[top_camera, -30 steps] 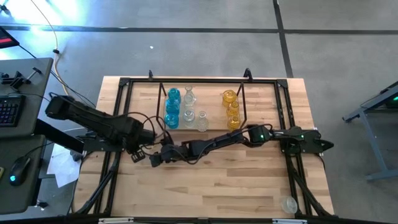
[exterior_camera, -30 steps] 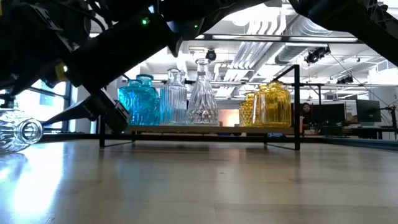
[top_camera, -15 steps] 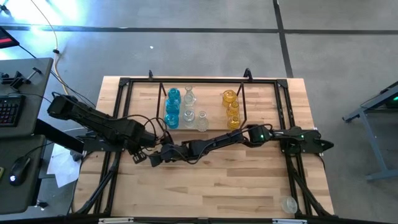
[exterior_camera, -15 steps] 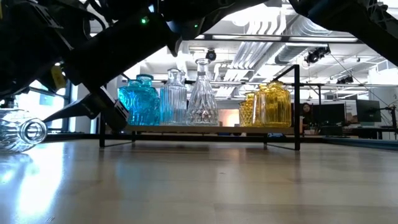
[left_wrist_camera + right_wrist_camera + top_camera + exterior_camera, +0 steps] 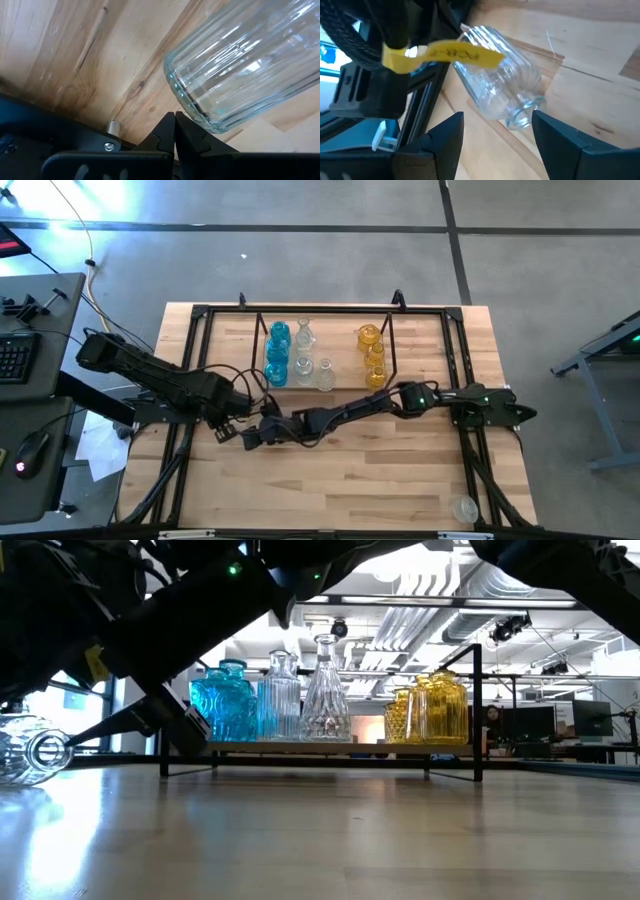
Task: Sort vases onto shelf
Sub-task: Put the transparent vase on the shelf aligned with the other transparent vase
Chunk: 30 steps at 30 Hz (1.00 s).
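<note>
Barely shifted, the left gripper [image 5: 222, 430] sits shut and empty against a clear vase [image 5: 497, 90] lying left of the shelf [image 5: 322, 388] by the table frame [image 5: 180, 442]; the right gripper [image 5: 495, 135] gapes wide before its mouth, holding nothing.

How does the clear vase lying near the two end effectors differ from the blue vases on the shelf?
The clear vase lies on its side on the bare table; the blue vases stand upright on the shelf. The clear vase has no colour and is ribbed along its length; the blue vases are strongly tinted. The clear vase lies alone, off the shelf, in front of the open right end effector; the blue vases stand in a row. Both are translucent glass.
</note>
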{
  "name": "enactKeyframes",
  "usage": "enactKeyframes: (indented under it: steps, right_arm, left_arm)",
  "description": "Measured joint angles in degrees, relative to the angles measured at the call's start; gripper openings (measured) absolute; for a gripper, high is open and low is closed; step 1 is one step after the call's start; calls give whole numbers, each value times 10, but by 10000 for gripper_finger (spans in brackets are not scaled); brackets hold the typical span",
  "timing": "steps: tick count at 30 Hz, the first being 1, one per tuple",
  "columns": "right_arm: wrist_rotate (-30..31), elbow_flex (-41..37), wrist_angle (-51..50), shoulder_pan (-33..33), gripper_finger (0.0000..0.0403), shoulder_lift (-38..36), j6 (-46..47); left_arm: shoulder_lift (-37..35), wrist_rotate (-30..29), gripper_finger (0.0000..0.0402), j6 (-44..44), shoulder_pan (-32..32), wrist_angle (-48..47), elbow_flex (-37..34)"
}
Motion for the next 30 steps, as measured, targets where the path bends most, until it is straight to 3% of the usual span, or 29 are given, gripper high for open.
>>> enactKeyframes:
  steps: [26,30]
  right_arm:
    - [34,-2,12,0,215,7,12]
    - [36,-2,12,-1,193,7,-2]
  left_arm:
    - [0,30,0,-14,-1,76,13]
    - [0,28,0,-14,-1,72,13]
